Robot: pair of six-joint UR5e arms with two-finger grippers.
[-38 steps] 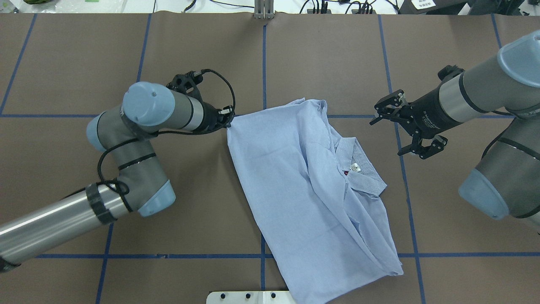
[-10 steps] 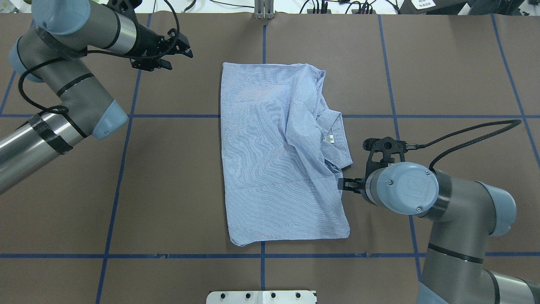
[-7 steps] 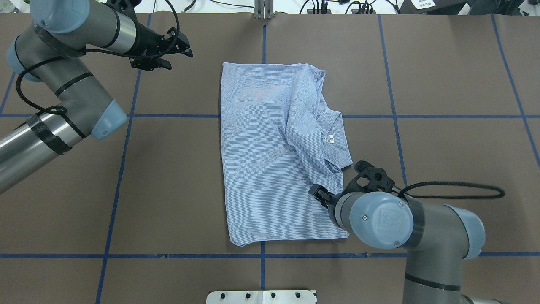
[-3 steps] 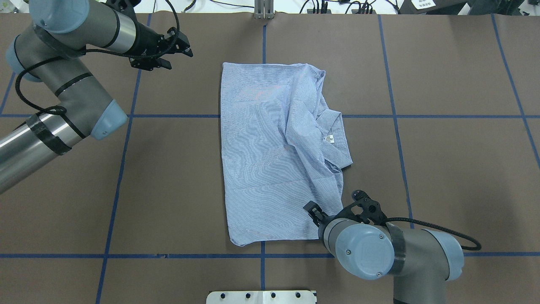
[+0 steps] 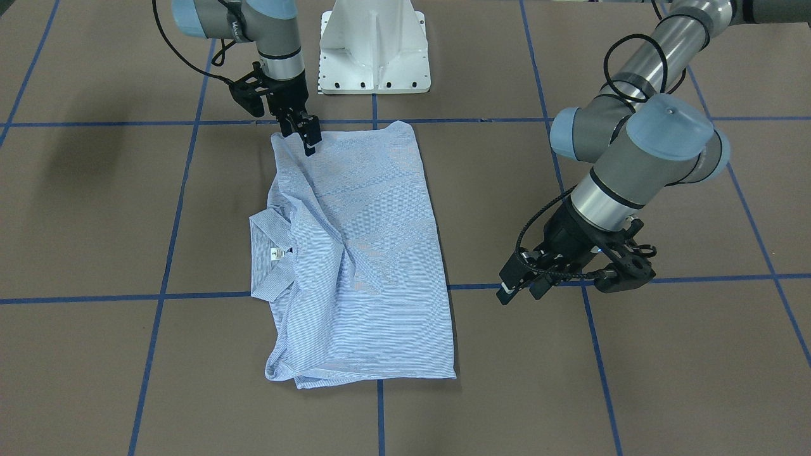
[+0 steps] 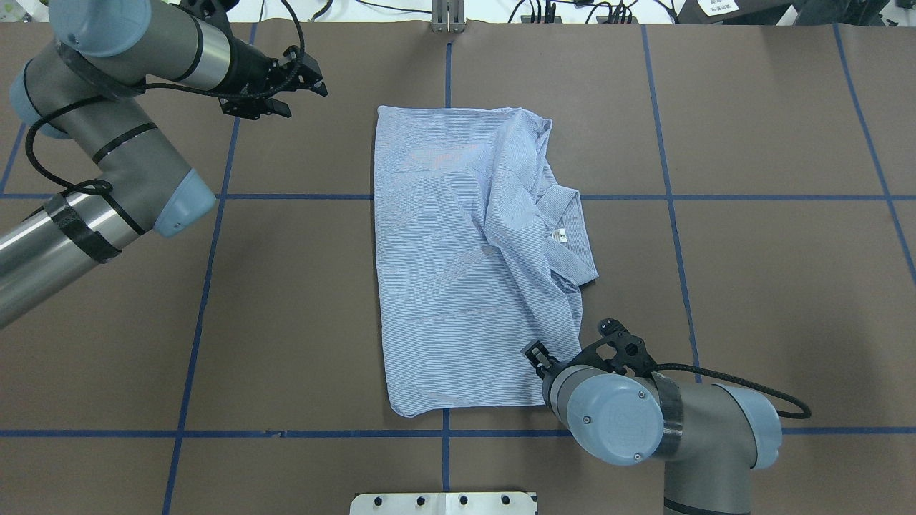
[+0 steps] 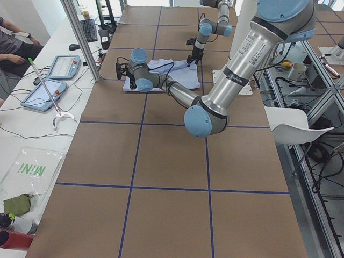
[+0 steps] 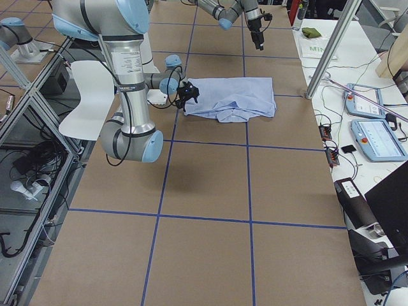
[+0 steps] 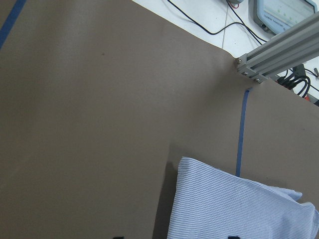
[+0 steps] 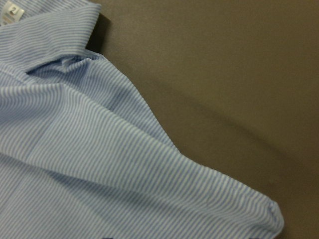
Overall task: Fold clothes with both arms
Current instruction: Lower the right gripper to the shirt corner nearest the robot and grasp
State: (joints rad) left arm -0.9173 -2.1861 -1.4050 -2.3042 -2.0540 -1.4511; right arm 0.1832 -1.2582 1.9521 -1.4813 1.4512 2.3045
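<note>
Shirt lies folded flat at mid-counter, collar toward the robot's right. Sleeves are tucked out of sight, and the buttons cannot be made out. Overhead, the right wrist covers the shirt's corner nearest the robot's right and most of the right claw. The front view shows that claw's fingers apart at the corner; contact with the cloth cannot be told. Left claw hangs well clear of the shirt, fingers apart, empty. Count: one shirt, one neck label, two arms, two claws.
</note>
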